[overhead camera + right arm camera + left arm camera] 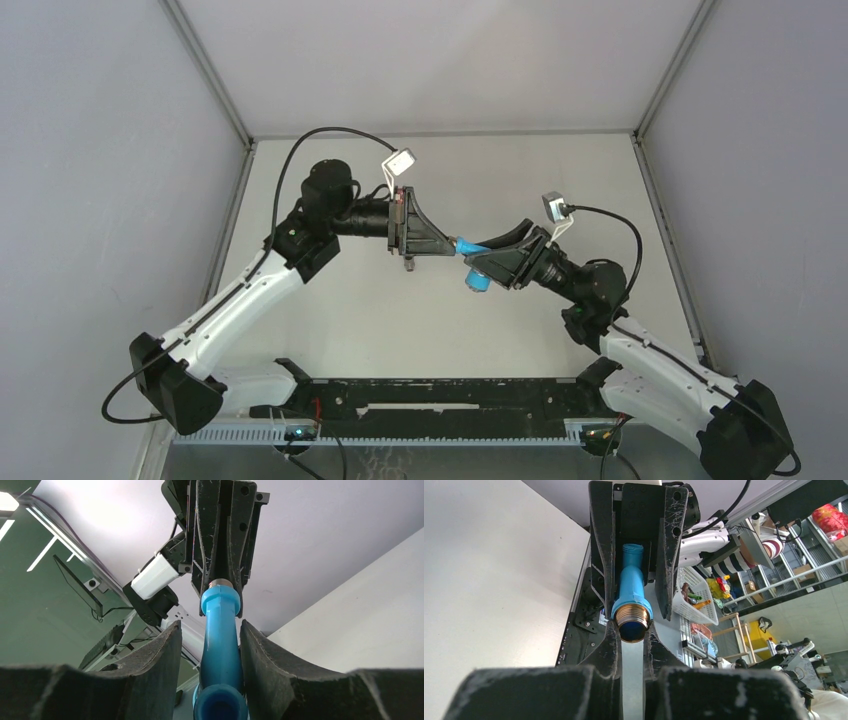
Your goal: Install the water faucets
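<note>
**Tap bridged between both claws above mid-table; thread end faces left**

The left arm reaches in over the table with its claw pointing right. The left gripper has its fingers drawn close together. Their tips sit on either side of the threaded end and appear to touch it. I cannot tell whether they are clamping it or only cradling it.

The blue tap hangs in the air between the two claws, clear of the table. Its long axis runs left to right, in line with both claws. The metal thread points into the left claw and the blue body runs back towards the right one.

The right gripper is part open around the tap's blue body, one finger on each flank. The tap's open blue mouth lies close under that wrist. The right arm reaches in from the right side.

In my judgement the coming move turns on that shared axis. Any turning or handing over has to keep thread and claw in line, or the thread will skid off the fingertips.

I cannot pick out the grey fitting with any certainty.

Nothing stands between the claws. A black rail lies along the near edge, well apart from them. A white basket shows outside the cell.
</note>
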